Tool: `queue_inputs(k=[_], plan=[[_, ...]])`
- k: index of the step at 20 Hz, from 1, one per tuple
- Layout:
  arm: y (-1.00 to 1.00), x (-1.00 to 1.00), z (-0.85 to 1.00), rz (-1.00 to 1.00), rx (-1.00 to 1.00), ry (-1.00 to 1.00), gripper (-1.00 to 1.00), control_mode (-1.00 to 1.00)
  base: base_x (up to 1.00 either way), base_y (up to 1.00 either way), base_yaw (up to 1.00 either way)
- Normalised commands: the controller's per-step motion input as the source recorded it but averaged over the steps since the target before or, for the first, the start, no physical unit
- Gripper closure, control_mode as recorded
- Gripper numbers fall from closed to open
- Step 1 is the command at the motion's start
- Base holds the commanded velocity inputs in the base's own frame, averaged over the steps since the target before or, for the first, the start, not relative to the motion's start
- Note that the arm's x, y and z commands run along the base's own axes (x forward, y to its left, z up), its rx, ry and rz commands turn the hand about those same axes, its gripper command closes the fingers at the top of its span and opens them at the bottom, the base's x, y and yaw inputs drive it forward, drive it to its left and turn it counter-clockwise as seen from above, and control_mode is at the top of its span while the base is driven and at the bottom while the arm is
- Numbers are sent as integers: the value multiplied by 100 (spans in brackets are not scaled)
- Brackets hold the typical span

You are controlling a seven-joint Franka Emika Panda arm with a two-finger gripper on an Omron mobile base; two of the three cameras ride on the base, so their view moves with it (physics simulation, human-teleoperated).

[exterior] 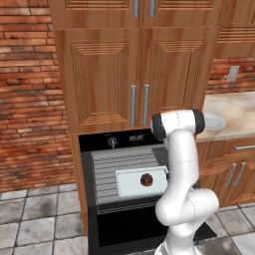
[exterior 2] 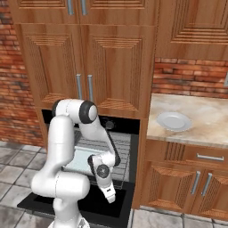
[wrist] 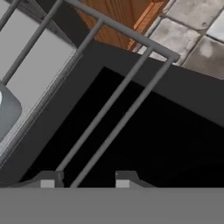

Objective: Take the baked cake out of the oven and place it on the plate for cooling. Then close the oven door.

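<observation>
a rendered home kitchen: a black built-in oven with knobs sits in a wall of brown wooden cabinets (vertical silver handles), with red brick walls, a pale stone counter bearing a white plate, and a grey tiled floor.

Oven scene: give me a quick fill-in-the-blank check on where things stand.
1. The oven door is ____.
2. The cake sits on the pale ____ inside the oven.
3. The plate rests on the ____, right of the oven.
4. The plate holds ____.

Missing words: open; tray; counter; nothing
</observation>
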Motion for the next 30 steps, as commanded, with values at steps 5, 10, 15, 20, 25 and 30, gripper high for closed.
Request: queue_inputs(k=[5,10,15,20,25,30], plan=[[0,-95,0,2,-10,0,100,-100,0,0,0],[-3,-65,14,1,-6,1,100,-100,0,0,0],[0,-40,87,7,0,0,100,-100,0,0,0],[7,-15,100,19,0,0,100,-100,0,0,0],[34,-12,98,19,0,0,100,-100,0,0,0],[34,-36,70,23,-2,-1,100,-100,0,0,0]])
